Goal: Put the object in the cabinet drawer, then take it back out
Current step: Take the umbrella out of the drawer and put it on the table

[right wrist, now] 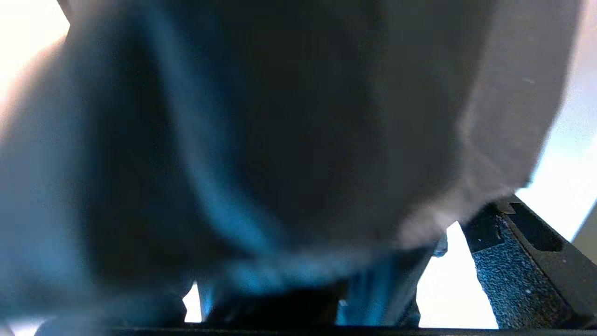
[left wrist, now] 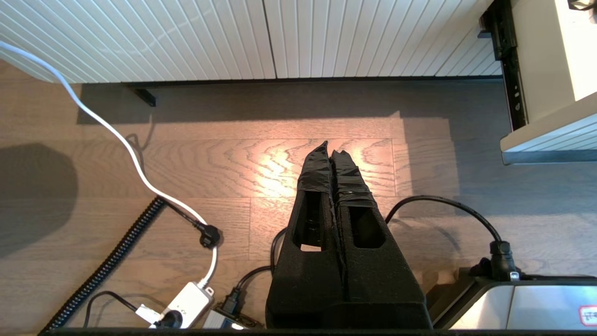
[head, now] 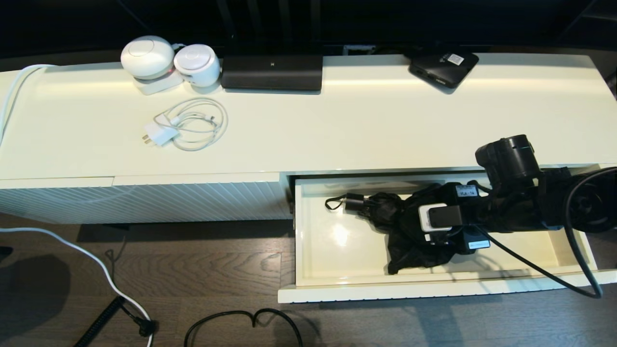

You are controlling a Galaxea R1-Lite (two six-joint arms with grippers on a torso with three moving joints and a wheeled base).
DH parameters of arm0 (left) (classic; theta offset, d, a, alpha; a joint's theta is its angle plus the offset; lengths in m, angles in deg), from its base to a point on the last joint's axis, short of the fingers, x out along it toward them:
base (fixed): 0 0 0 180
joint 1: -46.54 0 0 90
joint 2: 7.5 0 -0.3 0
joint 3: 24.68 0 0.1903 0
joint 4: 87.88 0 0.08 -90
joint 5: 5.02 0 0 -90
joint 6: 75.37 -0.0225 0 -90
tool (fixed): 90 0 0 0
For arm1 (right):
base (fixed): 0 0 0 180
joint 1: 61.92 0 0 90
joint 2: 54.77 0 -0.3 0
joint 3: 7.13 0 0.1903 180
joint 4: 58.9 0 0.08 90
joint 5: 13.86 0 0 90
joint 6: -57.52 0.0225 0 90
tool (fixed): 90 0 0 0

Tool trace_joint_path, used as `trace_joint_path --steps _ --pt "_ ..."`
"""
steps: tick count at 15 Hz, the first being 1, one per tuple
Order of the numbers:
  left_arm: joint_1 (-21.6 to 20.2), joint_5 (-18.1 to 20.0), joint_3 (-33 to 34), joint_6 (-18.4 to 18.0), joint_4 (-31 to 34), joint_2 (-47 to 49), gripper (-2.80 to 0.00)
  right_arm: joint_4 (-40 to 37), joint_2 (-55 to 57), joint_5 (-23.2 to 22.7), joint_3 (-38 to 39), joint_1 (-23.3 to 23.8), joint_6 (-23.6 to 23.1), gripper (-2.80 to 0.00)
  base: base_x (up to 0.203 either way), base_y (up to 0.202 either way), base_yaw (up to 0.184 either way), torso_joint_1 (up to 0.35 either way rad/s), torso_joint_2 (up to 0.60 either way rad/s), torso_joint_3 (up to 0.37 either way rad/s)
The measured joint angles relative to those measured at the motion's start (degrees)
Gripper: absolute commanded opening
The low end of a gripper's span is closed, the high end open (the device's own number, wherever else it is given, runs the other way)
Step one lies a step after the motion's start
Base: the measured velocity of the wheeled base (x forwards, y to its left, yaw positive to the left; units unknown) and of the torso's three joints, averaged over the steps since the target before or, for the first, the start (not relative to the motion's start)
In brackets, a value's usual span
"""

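The cabinet drawer [head: 337, 243] stands pulled out at the right, its glossy cream inside showing. Inside it lies the black folding umbrella [head: 385, 209], with its short handle [head: 354, 201] and wrist loop [head: 332, 203] pointing left and loose fabric spilling toward the front wall. My right gripper [head: 409, 219] reaches into the drawer from the right, low over the bunched fabric. In the right wrist view the dark umbrella [right wrist: 280, 140] fills the picture, and one finger [right wrist: 513, 266] stands wide to the side with a bright gap beside it. My left gripper [left wrist: 330, 149] hangs shut and empty over the wooden floor.
On the cabinet top sit a long black device [head: 271, 72], a flat black box [head: 443, 65], two white round devices [head: 149, 57] and a white charger with cable [head: 188, 125]. A ribbed cream panel [head: 144, 202] is left of the drawer. Cables [head: 241, 320] lie on the floor.
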Motion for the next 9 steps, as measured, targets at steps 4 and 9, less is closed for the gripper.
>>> trace_joint_path --steps 4,9 --pt "0.0 0.0 0.0 0.0 0.0 0.0 -2.8 0.1 0.5 -0.5 0.2 0.0 0.1 -2.8 0.0 0.0 0.0 0.0 0.0 0.0" --pt "0.1 0.0 0.0 0.0 0.0 0.0 -2.8 0.2 0.4 -0.4 0.4 -0.3 0.0 -2.8 0.0 0.0 0.0 0.0 0.0 0.0"
